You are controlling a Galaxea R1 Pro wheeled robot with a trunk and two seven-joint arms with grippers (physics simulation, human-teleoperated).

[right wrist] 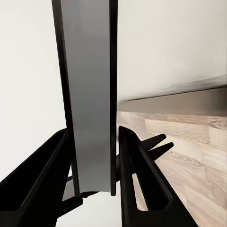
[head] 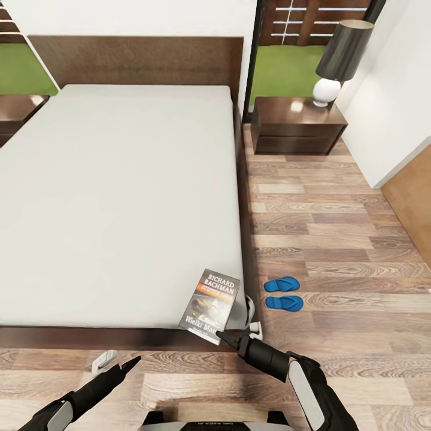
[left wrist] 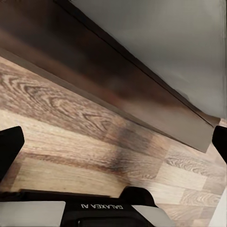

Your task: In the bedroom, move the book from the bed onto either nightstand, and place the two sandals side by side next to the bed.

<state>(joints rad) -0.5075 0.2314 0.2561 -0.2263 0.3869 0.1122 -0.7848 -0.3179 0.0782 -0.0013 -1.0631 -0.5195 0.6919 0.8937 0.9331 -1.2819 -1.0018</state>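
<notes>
Right gripper [head: 222, 337]: nearest; fingers pinching the book [head: 211, 305] by its lower edge, lifted over the bed's near right corner.
Left gripper [left wrist: 113, 142]: fingers spread, holding nothing, low over the floor.
Bed [head: 120, 197]: mattress otherwise bare.
Nightstand [head: 296, 124]: right one carries a lamp [head: 338, 60]; book not yet there.
Sandals [head: 283, 293]: paired beside the bed; looks done.
Unclear: left nightstand [head: 18, 114] cut off; book's lower title hidden.
</notes>
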